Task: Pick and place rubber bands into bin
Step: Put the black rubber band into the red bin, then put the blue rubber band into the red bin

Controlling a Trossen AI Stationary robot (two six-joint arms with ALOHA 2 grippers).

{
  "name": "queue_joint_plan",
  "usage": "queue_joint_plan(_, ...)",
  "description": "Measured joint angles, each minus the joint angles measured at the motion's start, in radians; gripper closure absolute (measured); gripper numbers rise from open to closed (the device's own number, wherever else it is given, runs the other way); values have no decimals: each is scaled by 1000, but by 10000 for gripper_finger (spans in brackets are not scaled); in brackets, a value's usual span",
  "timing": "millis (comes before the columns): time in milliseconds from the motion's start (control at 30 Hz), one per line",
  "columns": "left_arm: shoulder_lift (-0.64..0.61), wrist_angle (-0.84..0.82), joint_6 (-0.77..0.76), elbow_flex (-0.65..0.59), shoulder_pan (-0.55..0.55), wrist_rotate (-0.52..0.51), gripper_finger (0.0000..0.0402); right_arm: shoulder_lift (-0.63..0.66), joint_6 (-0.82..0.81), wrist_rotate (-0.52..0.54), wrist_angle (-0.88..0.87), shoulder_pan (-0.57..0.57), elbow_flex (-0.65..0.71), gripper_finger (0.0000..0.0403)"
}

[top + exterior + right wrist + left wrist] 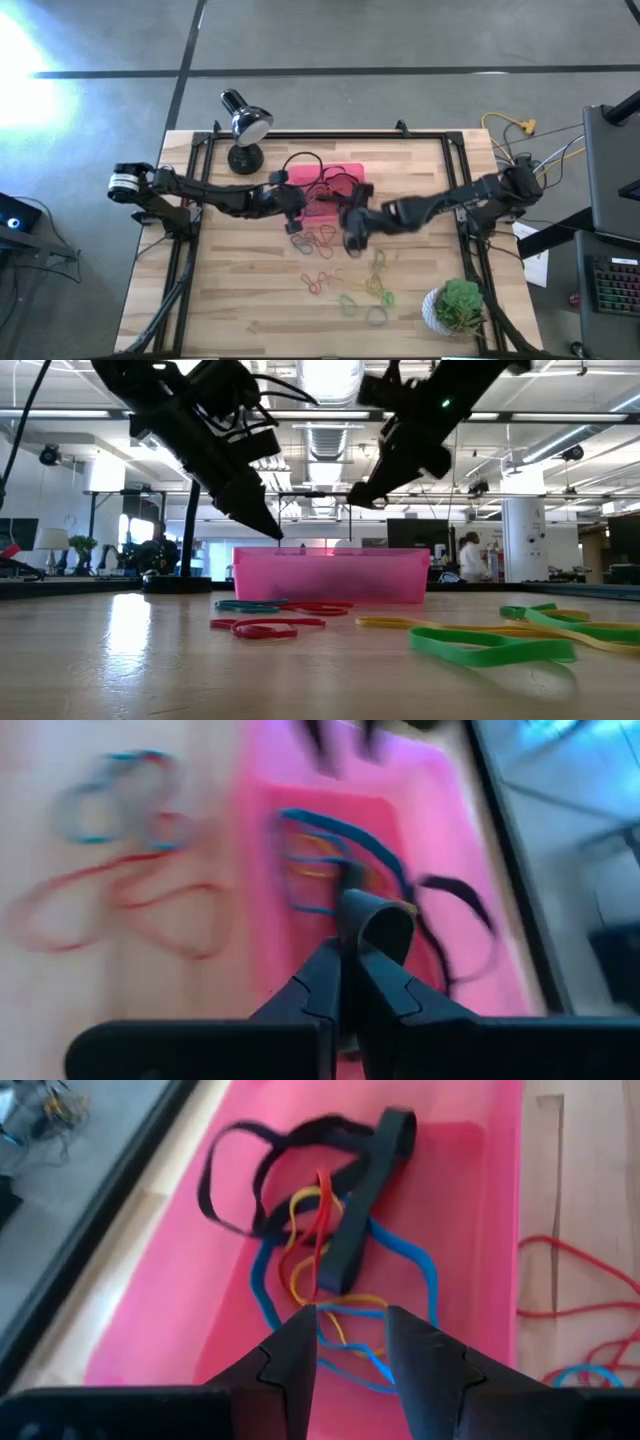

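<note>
The pale wooden surface [250, 300] carries the pink bin [335, 178] near its far edge. Just beside the bin stands a black desk lamp [243, 125]. Loose rubber bands [340, 270] lie scattered in front of the bin. A potted green plant [455, 306] sits well apart from the bin.

desk [250, 300]: pale wood planks, smooth, faint sheen | bin [440, 1190]: pink plastic, glossy | rubber bands [490, 645]: matt rubber | lamp [245, 120]: shiny metal shade

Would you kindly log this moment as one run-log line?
left gripper: open over bin | right gripper: shut on black band above bin | loose rubber bands on table
</note>
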State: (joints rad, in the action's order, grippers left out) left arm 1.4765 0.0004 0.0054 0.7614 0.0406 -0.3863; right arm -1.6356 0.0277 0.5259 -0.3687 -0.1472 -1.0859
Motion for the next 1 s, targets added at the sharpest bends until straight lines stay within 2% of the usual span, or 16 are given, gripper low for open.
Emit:
queue_joint_plan(100, 0, 2, -25, -21, -2, 2, 294, 0, -1, -28, 2, 88, 3, 394)
queue_joint_plan(367, 0, 1, -27, -56, -2, 1, 295, -1, -69, -204, 14, 244, 10, 387)
queue_joint_plan(500, 0, 15, -26, -56, -2, 1, 295, -2, -69, -218, 16, 259, 11, 356)
queue_joint_plan(800, 0, 23, -27, -56, -2, 0, 295, -3, -73, -221, 12, 254, 13, 258)
queue_joint_plan(1000, 0, 23, -27, -56, -5, 12, 295, -2, -68, -221, -14, 207, 13, 223)
